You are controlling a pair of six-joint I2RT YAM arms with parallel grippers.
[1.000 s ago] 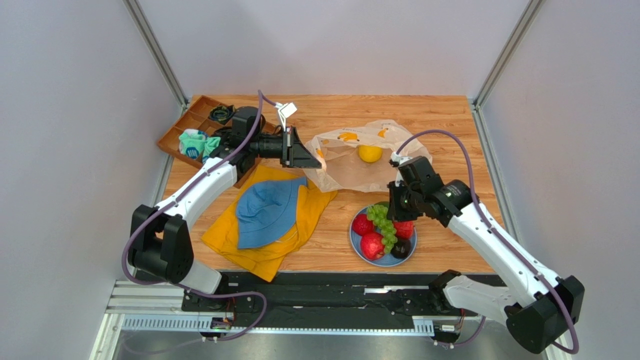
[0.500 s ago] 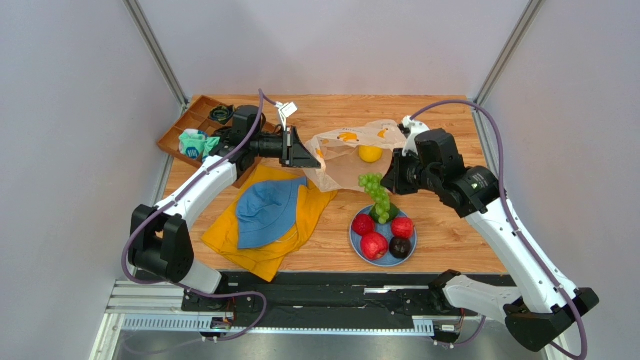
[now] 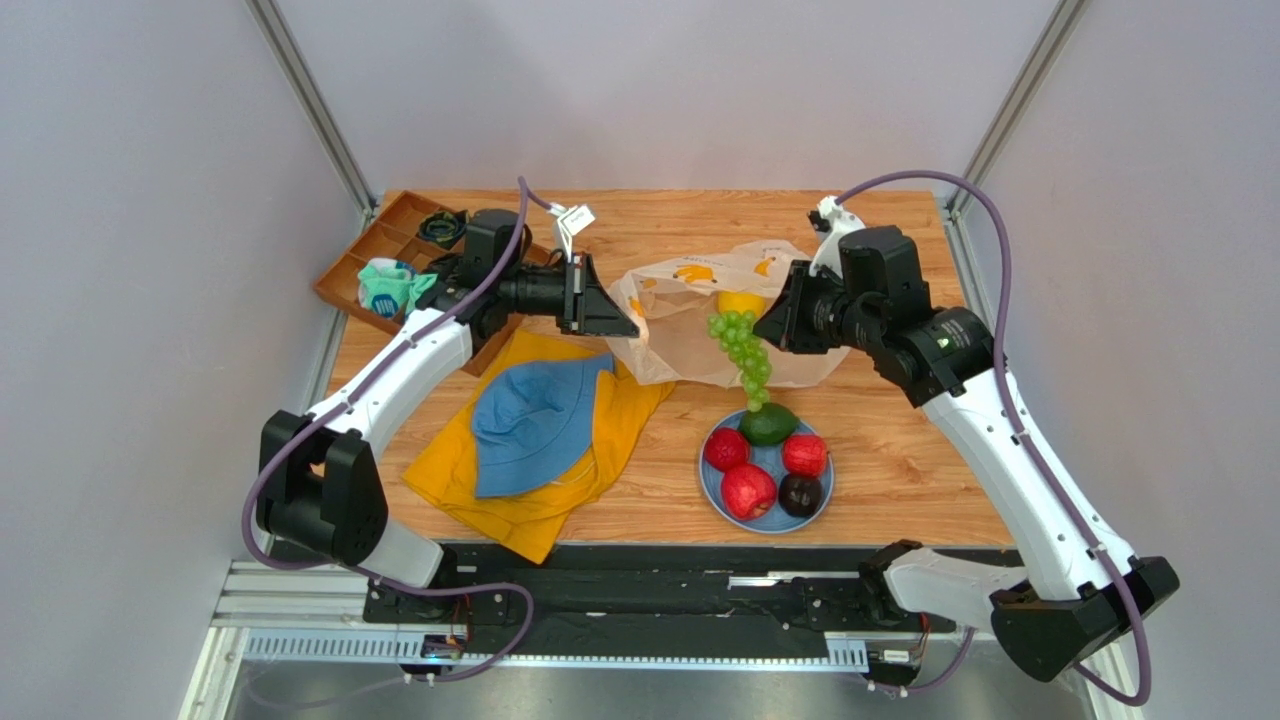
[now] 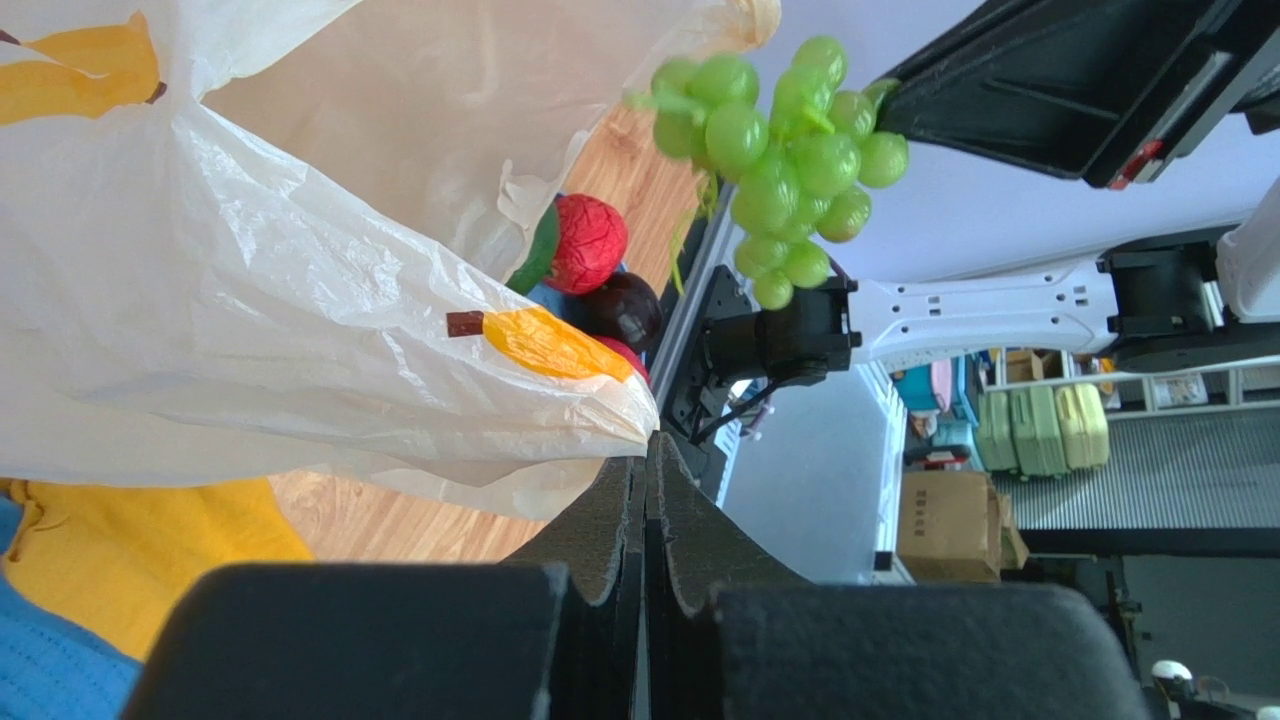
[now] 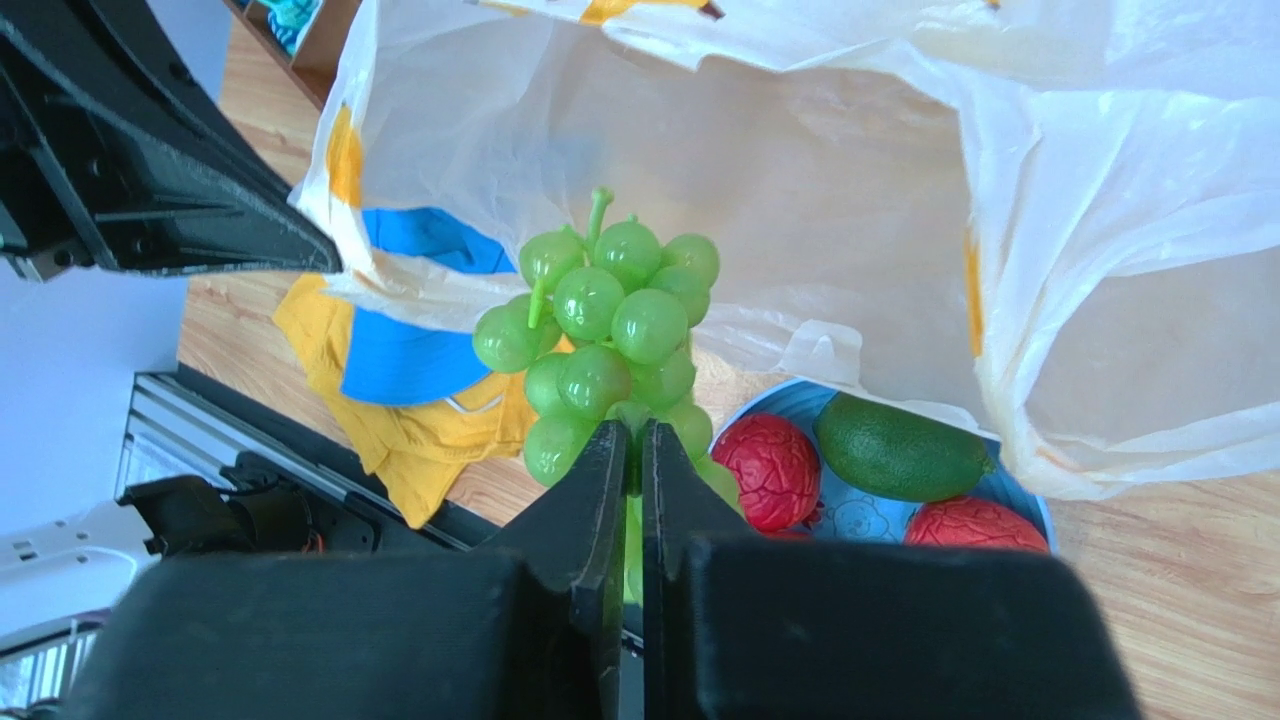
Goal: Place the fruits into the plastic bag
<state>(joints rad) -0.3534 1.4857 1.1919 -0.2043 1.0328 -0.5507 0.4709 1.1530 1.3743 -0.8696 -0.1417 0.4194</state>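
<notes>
Cream, crinkly bag (image 3: 684, 342) with banana prints, lying mid-table, mouth edge pinched in the closed left gripper (image 4: 649, 458); holds a lemon (image 3: 738, 306). Blue plate (image 3: 762, 524) just beside, carrying three red fruits (image 3: 747, 491), green oval fruit (image 3: 769, 423), dark plum (image 3: 801, 494). Green grapes (image 3: 741, 348) hanging in the air between bag mouth and plate, clamped by the right gripper (image 5: 631, 443).

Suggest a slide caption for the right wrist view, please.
Right gripper holds the green grape bunch in front of the open plastic bag.
</notes>
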